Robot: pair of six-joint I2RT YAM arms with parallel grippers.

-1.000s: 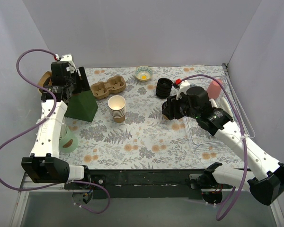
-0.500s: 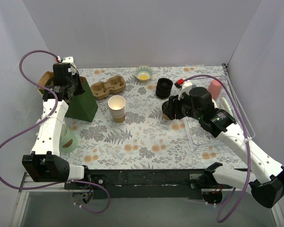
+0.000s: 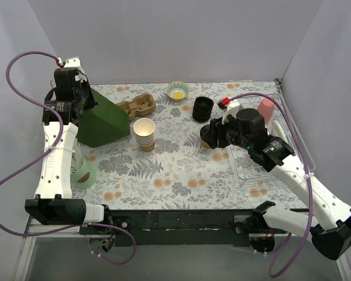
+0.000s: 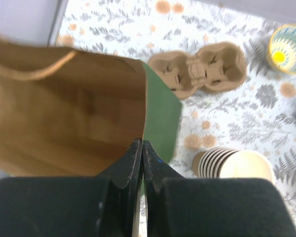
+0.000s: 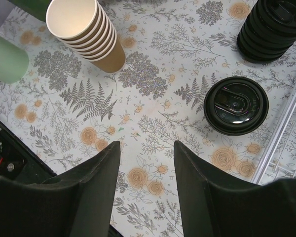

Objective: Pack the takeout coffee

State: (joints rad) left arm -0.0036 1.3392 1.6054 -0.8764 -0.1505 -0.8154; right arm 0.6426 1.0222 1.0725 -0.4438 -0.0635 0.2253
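Note:
The takeout coffee (image 5: 236, 105), a brown cup under a round black lid, stands on the floral cloth. In the top view its black lid and brown side show at the right gripper's fingertips. My right gripper (image 5: 146, 143) hovers open beside it, to its left in the right wrist view, with nothing between the fingers. A green paper bag (image 3: 103, 120), brown inside (image 4: 74, 113), leans at the left. My left gripper (image 4: 142, 144) is shut on the bag's top rim and holds it raised (image 3: 76, 98).
A stack of lidless paper cups (image 3: 144, 134) stands mid-table, and a stack of black lids (image 3: 202, 109) behind the right gripper. A cardboard cup carrier (image 3: 137, 106) touches the bag. A small bowl (image 3: 178, 91) is at the back, a clear tray (image 3: 263, 167) at right, a mint cup (image 3: 82, 172) at left.
The left gripper closed on the bag's rim and rose toward the back left. The bag stretched and leaned right against the carrier. The right gripper stayed open and drifted slightly.

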